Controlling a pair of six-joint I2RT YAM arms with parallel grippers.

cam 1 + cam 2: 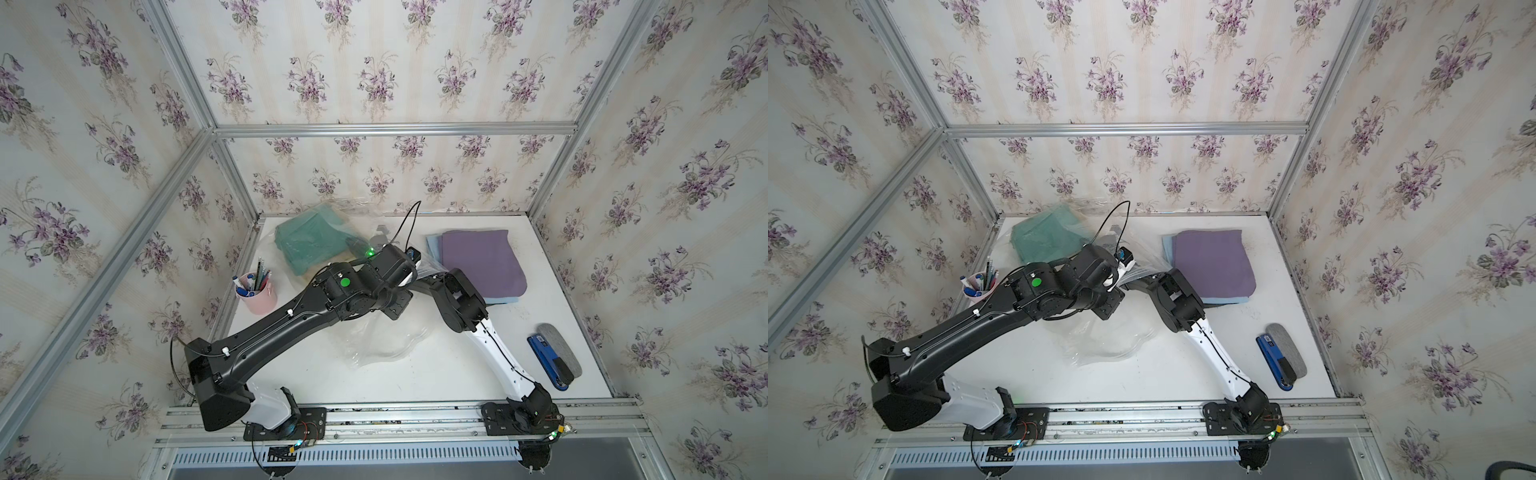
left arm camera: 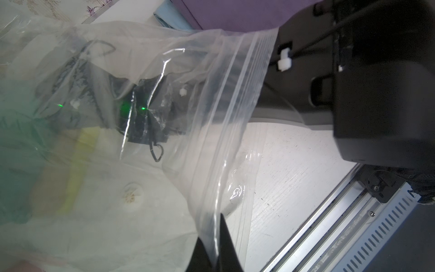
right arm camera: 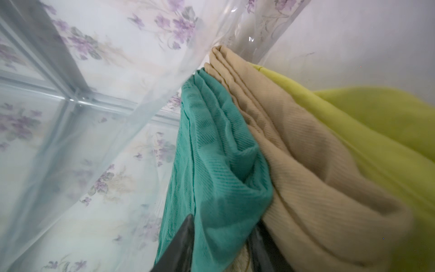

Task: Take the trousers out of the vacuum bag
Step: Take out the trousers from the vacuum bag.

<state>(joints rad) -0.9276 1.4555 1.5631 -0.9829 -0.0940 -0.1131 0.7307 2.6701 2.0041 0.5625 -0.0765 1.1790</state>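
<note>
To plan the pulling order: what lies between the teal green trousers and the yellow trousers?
The khaki tan trousers, touching both the teal green trousers and the yellow trousers, as the right wrist view shows.

The vacuum bag (image 2: 226,99) was clear, glossy, crinkled plastic. The teal trousers (image 3: 216,153) showed a matt twill weave, the tan trousers (image 3: 306,176) a finer ribbed cloth. The worktop (image 1: 415,374) looked matt, white and scuffed.
</note>
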